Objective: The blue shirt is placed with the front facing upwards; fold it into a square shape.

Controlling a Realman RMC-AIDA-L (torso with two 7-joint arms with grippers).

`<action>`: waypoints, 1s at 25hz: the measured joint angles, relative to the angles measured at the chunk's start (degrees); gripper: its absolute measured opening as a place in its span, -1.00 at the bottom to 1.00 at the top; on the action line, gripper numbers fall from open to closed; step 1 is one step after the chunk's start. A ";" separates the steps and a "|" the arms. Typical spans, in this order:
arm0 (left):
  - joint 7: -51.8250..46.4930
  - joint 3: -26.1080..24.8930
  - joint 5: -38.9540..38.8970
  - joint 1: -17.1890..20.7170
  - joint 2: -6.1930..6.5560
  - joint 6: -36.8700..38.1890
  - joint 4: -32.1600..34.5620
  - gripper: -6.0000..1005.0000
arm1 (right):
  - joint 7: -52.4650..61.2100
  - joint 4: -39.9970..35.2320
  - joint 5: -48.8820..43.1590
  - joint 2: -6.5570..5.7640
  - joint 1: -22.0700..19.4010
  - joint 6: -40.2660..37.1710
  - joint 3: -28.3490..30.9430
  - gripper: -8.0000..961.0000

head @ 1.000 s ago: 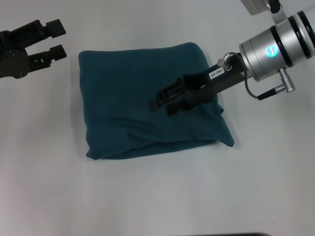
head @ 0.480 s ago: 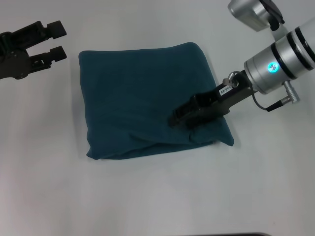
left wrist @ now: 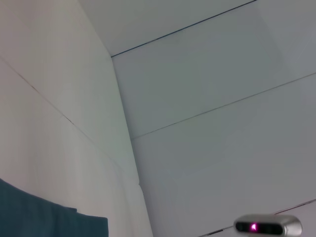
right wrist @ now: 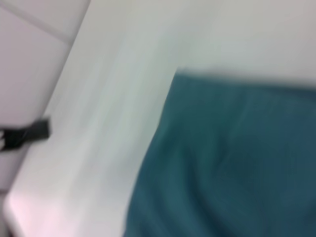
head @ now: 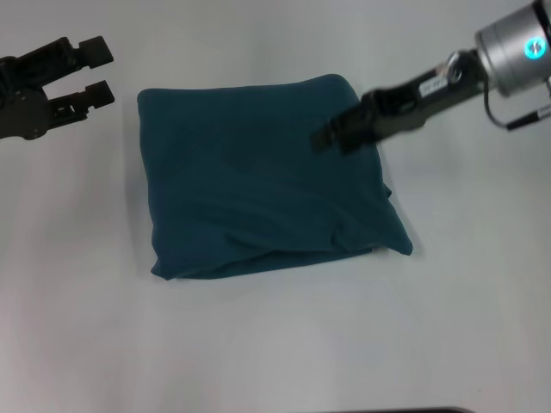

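The dark teal-blue cotton shirt [head: 263, 176] lies on the white table [head: 284, 344] as a compact, near-square bundle, plain side up. The right gripper [head: 331, 133] hovers above the shirt's far right corner, holding nothing; its fingers are open. The left gripper [head: 90, 70], fingers apart and empty, sits beyond the shirt's far left corner, presumably parked clear of the fabric.

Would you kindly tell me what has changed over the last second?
The right claw has lifted off the middle of the blue shirt and drawn back toward the robot's right, now over the shirt's far right corner, holding nothing. The folded shirt and the open left claw stayed put.
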 joint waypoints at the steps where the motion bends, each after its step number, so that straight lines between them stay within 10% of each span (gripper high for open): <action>1: 0.00 -0.01 -0.02 0.00 0.00 -0.02 0.00 0.74 | -0.84 -0.62 -0.02 -0.21 -0.17 1.44 0.16 0.49; 17: -1.38 -0.04 -1.06 -0.52 -0.04 -0.75 -0.09 0.74 | -0.14 6.48 -4.03 2.23 3.61 22.84 -2.42 0.46; 25: -1.41 0.03 -1.06 -0.47 -0.12 -1.02 -0.09 0.74 | 0.93 6.07 -3.72 0.89 3.23 21.58 -1.85 0.44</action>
